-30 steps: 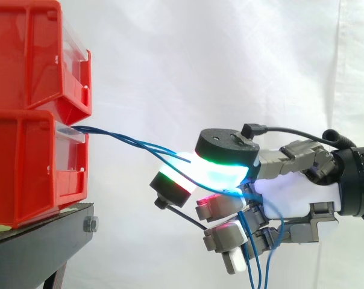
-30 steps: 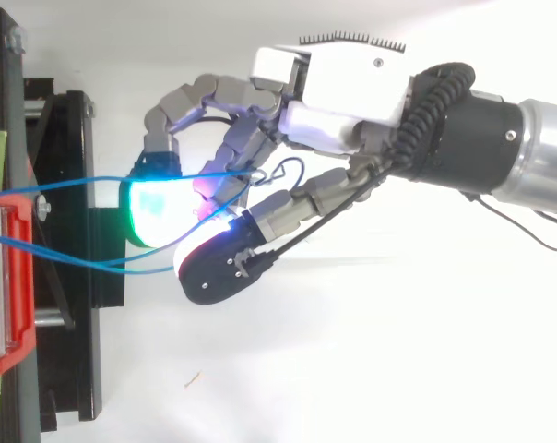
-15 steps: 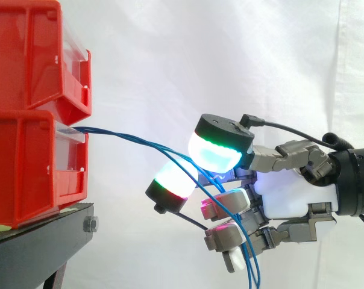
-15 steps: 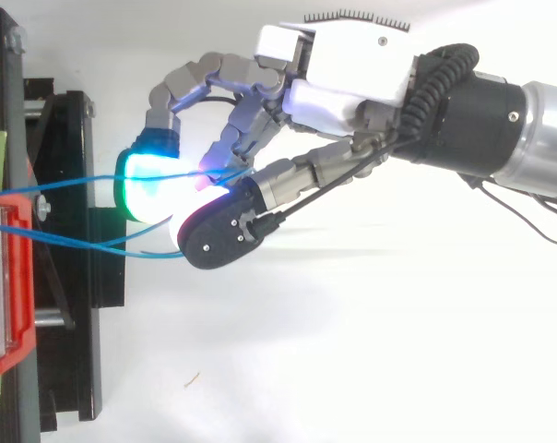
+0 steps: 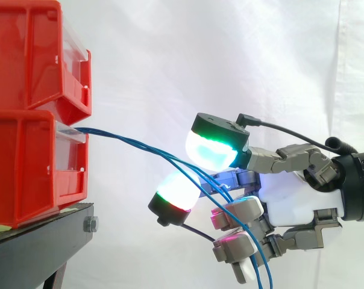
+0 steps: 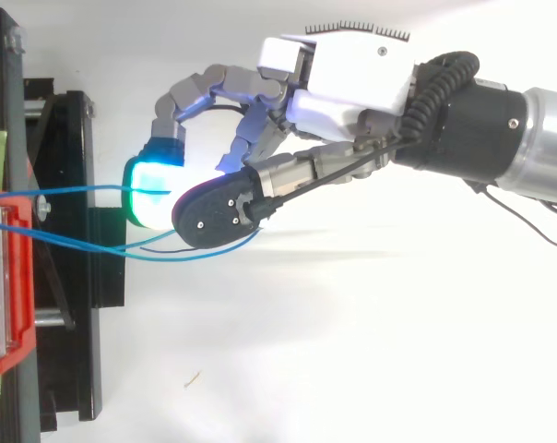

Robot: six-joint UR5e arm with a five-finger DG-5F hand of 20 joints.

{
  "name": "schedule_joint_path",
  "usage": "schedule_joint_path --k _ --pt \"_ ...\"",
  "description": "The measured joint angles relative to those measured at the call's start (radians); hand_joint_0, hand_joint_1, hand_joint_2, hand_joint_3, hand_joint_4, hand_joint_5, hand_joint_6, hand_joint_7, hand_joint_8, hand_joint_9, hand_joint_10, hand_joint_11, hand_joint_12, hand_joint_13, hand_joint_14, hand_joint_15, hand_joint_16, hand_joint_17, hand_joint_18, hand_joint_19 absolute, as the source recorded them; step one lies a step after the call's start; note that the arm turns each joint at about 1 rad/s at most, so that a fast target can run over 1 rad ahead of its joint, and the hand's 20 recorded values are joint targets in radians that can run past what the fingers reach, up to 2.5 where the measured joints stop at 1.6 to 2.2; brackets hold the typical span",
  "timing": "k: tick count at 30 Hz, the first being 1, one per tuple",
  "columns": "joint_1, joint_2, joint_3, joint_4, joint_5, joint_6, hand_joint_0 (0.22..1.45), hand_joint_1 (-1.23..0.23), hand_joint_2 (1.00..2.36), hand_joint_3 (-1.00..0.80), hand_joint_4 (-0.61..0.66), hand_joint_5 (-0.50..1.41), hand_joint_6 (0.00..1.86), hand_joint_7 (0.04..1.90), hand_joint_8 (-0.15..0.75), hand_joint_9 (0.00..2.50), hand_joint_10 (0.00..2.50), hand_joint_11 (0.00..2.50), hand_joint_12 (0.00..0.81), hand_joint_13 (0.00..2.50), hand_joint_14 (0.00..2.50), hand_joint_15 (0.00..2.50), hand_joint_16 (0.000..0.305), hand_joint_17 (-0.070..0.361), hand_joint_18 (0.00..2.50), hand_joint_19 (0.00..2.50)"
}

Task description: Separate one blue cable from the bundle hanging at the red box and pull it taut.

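Note:
Several thin blue cables [image 5: 140,144] leave the front of the lower red box [image 5: 31,168] and sag rightward and down. They run through the gap between the thumb's glowing pad [image 5: 212,150] and a finger's pad [image 5: 177,191] just below it, then drop past the lower fingers. The two pads stand apart, with no pinch on the strands. My hand [image 5: 290,201] reaches in from the right, a short way from the box. From above, the hand [image 6: 352,83] has its tips near the stand, and two cable strands [image 6: 76,189] spread from the box [image 6: 2,268] to the fingers.
A second red bin [image 5: 31,54] sits stacked on the lower one. Both rest on a black stand [image 5: 43,241] at the left. A white curtain hangs behind everything, with open space under and around the hand.
The thumb pad has lifted off the finger pad, so the earlier pinch on the cables has come apart. The hand has crept slightly away from the box, and the cables sag lower.

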Motion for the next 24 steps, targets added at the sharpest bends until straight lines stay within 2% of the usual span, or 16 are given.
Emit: schedule_joint_path --k 4,14,19,24 --pt "0.002 0.001 0.000 0.000 0.000 -0.001 0.60 -0.64 1.00 -0.44 0.02 -0.12 0.77 0.97 0.252 1.32 0.02 1.57 0.349 1.17 0.02 1.30 0.049 0.111 0.97 0.87" --pt "0.004 0.015 0.000 -0.006 -0.011 -0.008 0.59 -0.75 1.00 -0.22 0.05 -0.14 0.82 0.89 0.320 1.26 0.34 1.33 0.423 1.23 0.02 1.27 0.061 0.138 1.07 0.79" --pt "0.004 0.048 0.000 -0.047 -0.011 -0.026 0.62 -0.83 1.01 -0.23 0.06 -0.16 0.86 0.85 0.293 1.23 0.28 1.37 0.389 1.20 0.02 1.28 0.057 0.129 1.02 0.80" --pt "0.004 0.058 0.000 -0.078 -0.004 -0.029 0.65 -0.87 1.01 -0.27 0.01 -0.18 0.86 0.86 0.245 1.18 0.15 1.48 0.340 1.14 0.02 1.28 0.050 0.113 0.95 0.82"
